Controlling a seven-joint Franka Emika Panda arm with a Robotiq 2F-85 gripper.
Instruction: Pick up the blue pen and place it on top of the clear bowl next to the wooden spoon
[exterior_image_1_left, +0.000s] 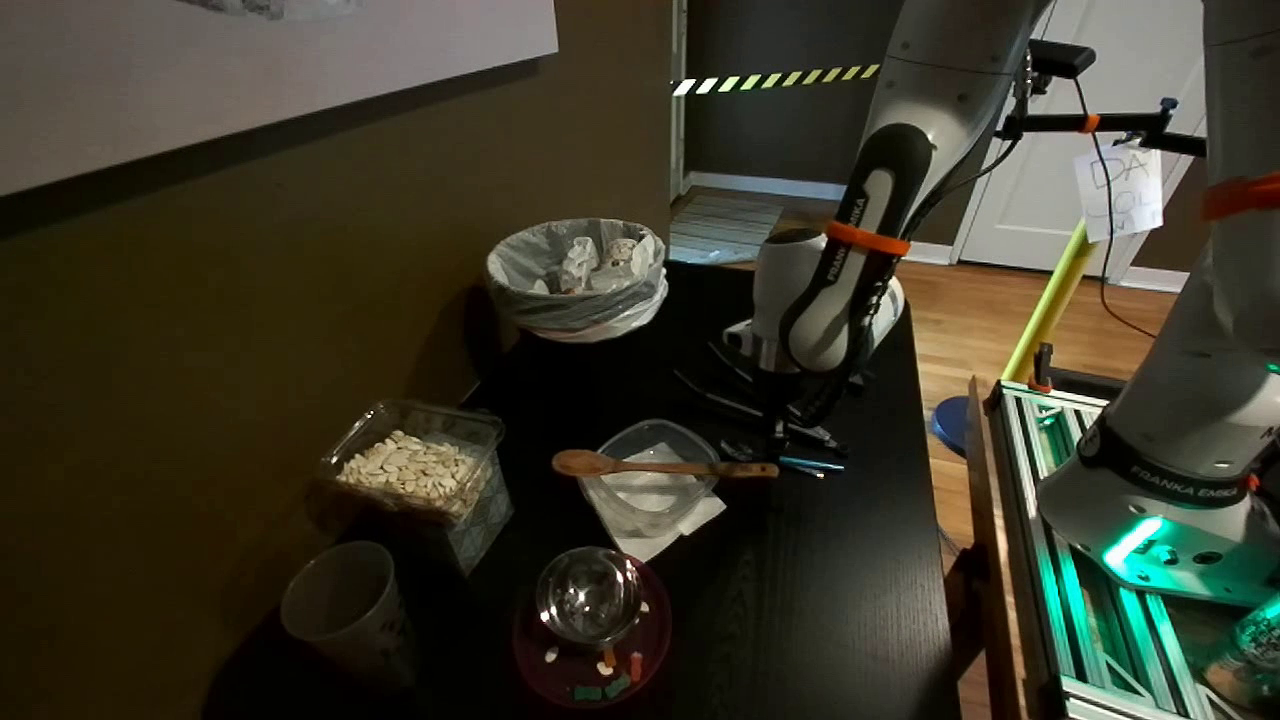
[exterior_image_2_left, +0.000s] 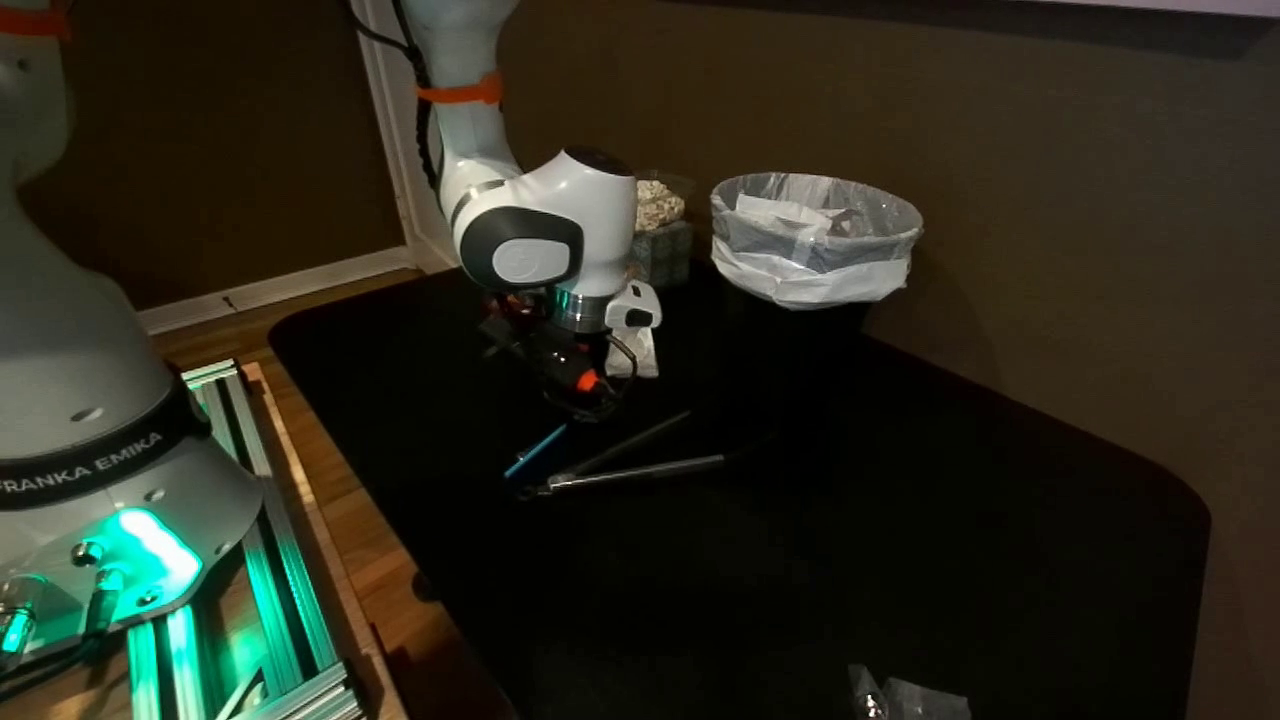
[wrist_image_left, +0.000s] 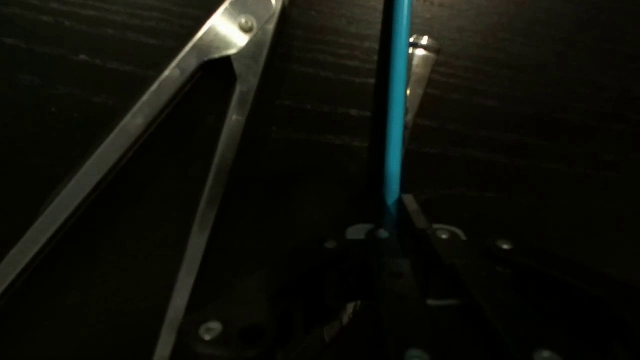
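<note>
One blue pen (wrist_image_left: 396, 110) is gripped by the gripper (wrist_image_left: 398, 220), whose fingers are pinched close together on it. Whether the black table (exterior_image_1_left: 840, 580) is touched by the pen cannot be told. Just beside the pen, a thin shiny stick (wrist_image_left: 421, 70) is partly hidden, and metal tongs (wrist_image_left: 132, 125) are spread in a V nearby. In an exterior view, the pen is seen near the handle end of the wooden spoon (exterior_image_1_left: 665, 467). The spoon is laid across the top of the clear bowl (exterior_image_1_left: 645, 518), and both its ends are seen past the rim. White paper (exterior_image_1_left: 706, 513) is seen under the clear bowl. Nearby, a metal bowl (exterior_image_1_left: 588, 598) is set on a dark red plate (exterior_image_1_left: 536, 665). In both exterior views, a lined bin (exterior_image_1_left: 590, 312) is seen by the wall (exterior_image_1_left: 250, 330).
</note>
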